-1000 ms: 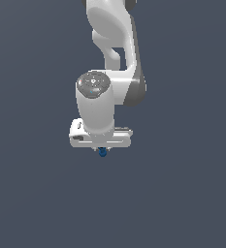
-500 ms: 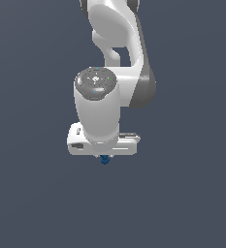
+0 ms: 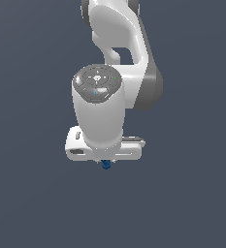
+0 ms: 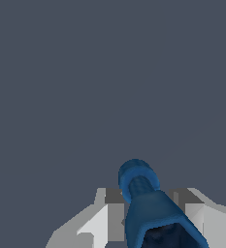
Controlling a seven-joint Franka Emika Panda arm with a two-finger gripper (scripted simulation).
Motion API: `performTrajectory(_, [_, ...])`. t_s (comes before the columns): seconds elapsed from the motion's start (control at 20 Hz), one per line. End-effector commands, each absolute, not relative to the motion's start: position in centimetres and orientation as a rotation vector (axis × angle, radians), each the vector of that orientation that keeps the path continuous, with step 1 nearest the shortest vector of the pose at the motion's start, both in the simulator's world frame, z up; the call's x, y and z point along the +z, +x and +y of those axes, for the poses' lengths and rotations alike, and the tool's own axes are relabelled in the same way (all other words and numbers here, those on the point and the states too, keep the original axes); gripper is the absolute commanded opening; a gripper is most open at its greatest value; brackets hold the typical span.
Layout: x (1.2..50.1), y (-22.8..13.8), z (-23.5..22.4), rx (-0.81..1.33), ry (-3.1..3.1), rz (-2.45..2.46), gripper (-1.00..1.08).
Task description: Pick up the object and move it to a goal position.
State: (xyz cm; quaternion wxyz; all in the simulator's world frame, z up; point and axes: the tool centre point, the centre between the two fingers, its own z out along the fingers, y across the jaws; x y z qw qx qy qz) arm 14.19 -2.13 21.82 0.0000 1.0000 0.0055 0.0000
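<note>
From the exterior view I saw mostly the arm [image 3: 117, 72] itself: a tall white column coming down from the top of the frame, bending at a grey elbow joint, with the round grey cap of the wrist facing the camera. Below it sat the flat white hand block, and the fingers [image 3: 105, 162] were almost wholly hidden beneath that block. All I could make out of the blue piece [image 3: 105, 165] there was a small bright speck poking out just under the middle of the block, against a plain dark grey-blue backdrop.

The wrist view gave me what the exterior view could not. There the blue piece [image 4: 146, 203] filled the space between the two pale grey fingers [image 4: 102, 218], one on each side of it. It had a rounded, ribbed tip pointing away from the hand and a wider, flared body running back toward the camera, darker and hollow-looking at the near end. The fingers were closed in against its flared body, clamped on it from both sides, with the rounded tip reaching out beyond the fingertips.

The arm hung with the hand pointing straight down. Neither view showed me a bench edge or any surface mark; the background was the same flat grey-blue everywhere.
</note>
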Motion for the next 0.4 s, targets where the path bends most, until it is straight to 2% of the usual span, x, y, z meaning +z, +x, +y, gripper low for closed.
performTrajectory(0.0, [22.06,14.53,-2.06,0.0,3.142,0.017,-1.0])
performTrajectory(0.35, [22.25,14.86,-1.99,0.0,3.142,0.017,-1.0])
